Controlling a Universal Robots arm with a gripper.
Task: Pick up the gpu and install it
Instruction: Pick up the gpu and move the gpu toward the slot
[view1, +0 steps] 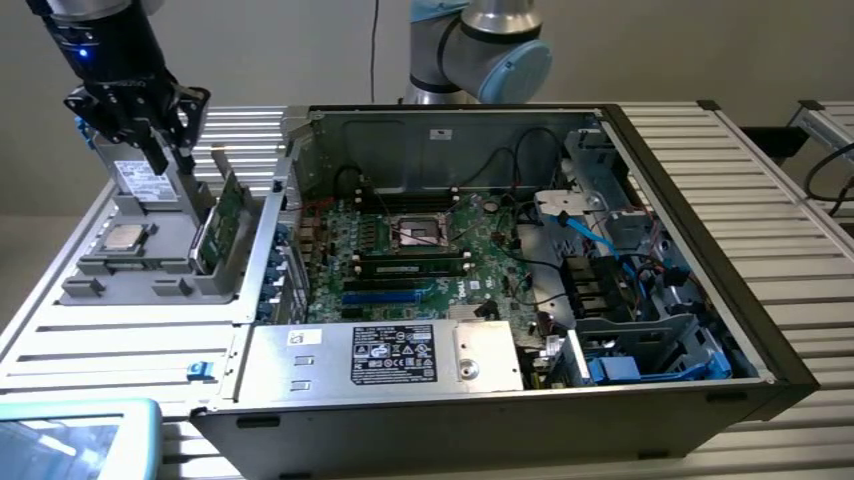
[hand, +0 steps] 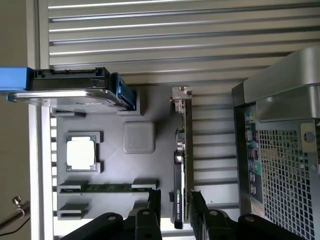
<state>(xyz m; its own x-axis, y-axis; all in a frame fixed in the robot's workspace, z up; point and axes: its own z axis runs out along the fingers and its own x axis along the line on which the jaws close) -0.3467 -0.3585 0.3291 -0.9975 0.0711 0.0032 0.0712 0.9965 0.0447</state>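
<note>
The gpu (view1: 224, 225) stands on its edge in a slot of the grey parts holder (view1: 127, 262), at the exterior view's left, beside the open computer case (view1: 694, 300). In the wrist view the gpu (hand: 180, 165) shows edge-on, with its metal bracket at one end. My gripper (view1: 167, 160) hangs a little above the holder and the card. Its two black fingers (hand: 152, 210) stand open, one on each side of the line of the gpu's near end, and my gripper (hand: 174, 212) holds nothing. The green motherboard (view1: 400, 250) lies inside the case.
The holder also carries a CPU (hand: 81, 152), a RAM stick (hand: 105, 188) and a hard drive in a blue frame (hand: 70, 87). A power supply (view1: 387, 355), cables and drive bays sit in the case. The arm's base (view1: 474, 50) stands behind it on the slatted table (view1: 787, 200).
</note>
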